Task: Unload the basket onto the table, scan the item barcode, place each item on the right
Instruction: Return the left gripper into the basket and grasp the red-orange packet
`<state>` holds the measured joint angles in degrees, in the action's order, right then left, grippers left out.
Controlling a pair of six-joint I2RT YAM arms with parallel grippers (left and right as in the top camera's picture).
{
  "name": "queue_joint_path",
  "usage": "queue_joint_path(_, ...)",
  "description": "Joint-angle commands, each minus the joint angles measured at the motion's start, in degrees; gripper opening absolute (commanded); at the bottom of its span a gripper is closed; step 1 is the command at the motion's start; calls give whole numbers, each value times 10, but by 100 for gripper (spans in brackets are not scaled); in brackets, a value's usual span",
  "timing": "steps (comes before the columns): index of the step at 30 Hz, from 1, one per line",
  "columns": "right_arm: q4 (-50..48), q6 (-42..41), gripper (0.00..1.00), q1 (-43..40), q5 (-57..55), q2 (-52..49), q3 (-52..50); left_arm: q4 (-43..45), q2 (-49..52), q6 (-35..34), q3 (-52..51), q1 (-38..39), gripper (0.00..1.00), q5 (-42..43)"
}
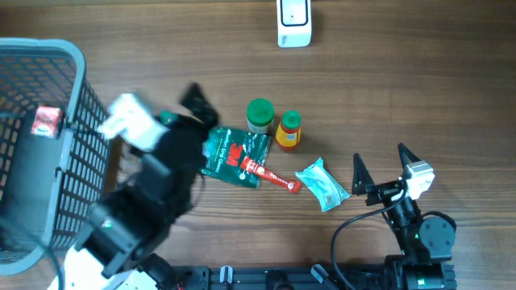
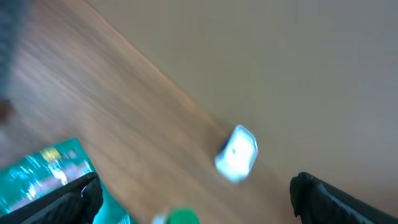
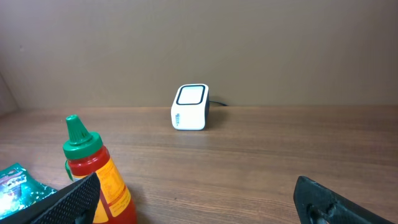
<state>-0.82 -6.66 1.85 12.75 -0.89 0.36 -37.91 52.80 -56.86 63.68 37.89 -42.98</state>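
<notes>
overhead: right gripper (image 1: 379, 157) spread wide, empty; left gripper (image 2: 196, 183) blurred, jaws apart, apparently empty. mid-table: blue packet (image 1: 322, 185), red sachet (image 1: 274, 176), green pouch (image 1: 234, 155), green-lidded jar (image 1: 260, 115), sauce bottle (image 1: 289, 130). far edge: white scanner (image 1: 293, 22), well apart from these. left side: basket (image 1: 79, 58).

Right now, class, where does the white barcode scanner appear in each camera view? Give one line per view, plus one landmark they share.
Overhead: the scanner sits at the top edge, a little right of centre.
Left wrist: a blurred white shape, probably the scanner, lower centre-right.
Right wrist: the scanner stands just left of centre.
Shared landmark: the wooden table; the scanner is near its far edge in every view.
</notes>
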Motion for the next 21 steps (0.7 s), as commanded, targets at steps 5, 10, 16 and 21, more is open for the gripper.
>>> queue_joint_path(5, -1, -9, 100, 2, -9, 2, -1, 198, -17, 231, 10, -186, 100, -36)
queue_joint_path(10, -1, -9, 100, 2, -9, 2, -1, 221, -3, 240, 15, -304, 100, -66)
queue_joint_path(16, -1, -9, 100, 2, -9, 2, -1, 130, 38, 141, 15, -527, 100, 24)
queue_joint_path(21, -1, -9, 100, 2, -9, 2, -1, 110, 80, 55, 15, -703, 99, 242)
